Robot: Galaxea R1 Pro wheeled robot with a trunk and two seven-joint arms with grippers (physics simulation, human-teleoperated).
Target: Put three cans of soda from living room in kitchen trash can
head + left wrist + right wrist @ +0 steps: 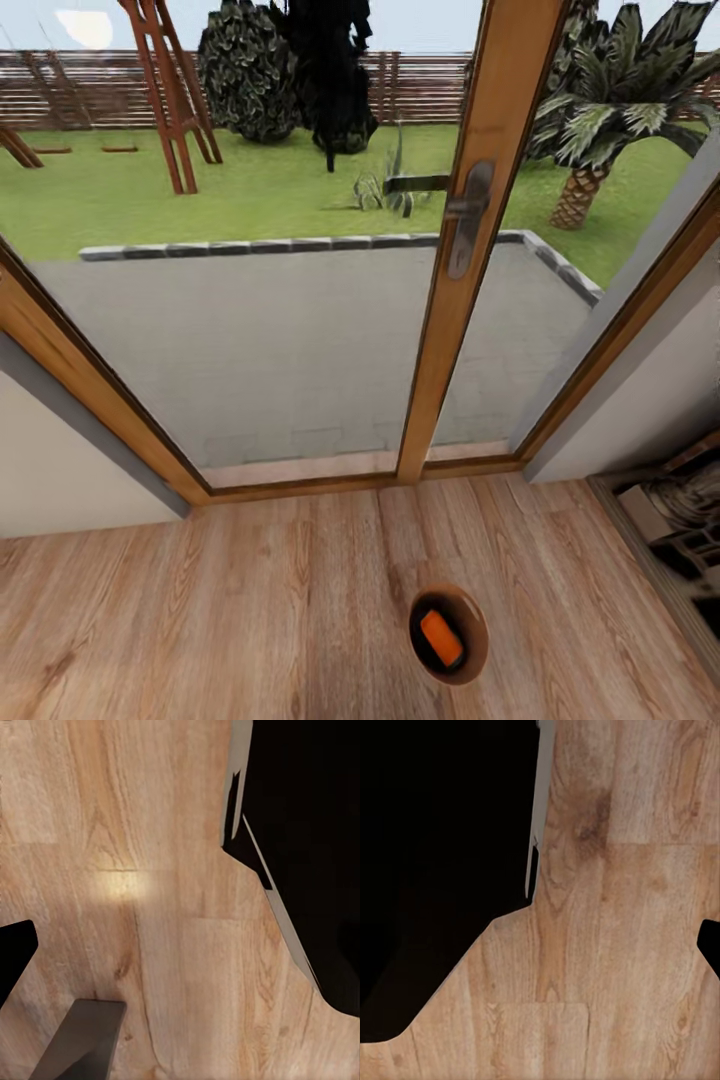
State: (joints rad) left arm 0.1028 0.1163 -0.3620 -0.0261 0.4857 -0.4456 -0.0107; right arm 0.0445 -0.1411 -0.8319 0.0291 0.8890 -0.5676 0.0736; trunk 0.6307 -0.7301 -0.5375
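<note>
the bin [478, 612] stands on the wood plank floor [230, 610], a short way in front of the glass doors' bottom rail, roughly in line w/ the middle door post [455, 260]. seen from above, its brown inside is open to the head cam. an orange soda can [441, 638] lies on its side inside the bin, near the middle of the bottom (no other can can be made out in there).

the door post carries a dark metal handle [468, 215]. thru the glass: a grey paved patio [290, 340] w/ a stone kerb, then lawn, a wooden swing frame [170, 90], dark shrubs, a palm [590, 130] and a slat fence at the back. to the right of the bin, against the wall, sits a low shelf unit [680, 520] w/ pale and dark items, too blurred to name.

left wrist cam: plank floor w/ a bright glare spot, a grey finger [86, 1039] at the edge and a dark finger tip [11, 960] beside it, plus a big black body part. right wrist cam: plank floor, big black shape, a dark finger tip [710, 945] at the edge. neither pincer shows enough to say whether it is released or clenched; cannot tell for both. nothing seen between the fingers.
</note>
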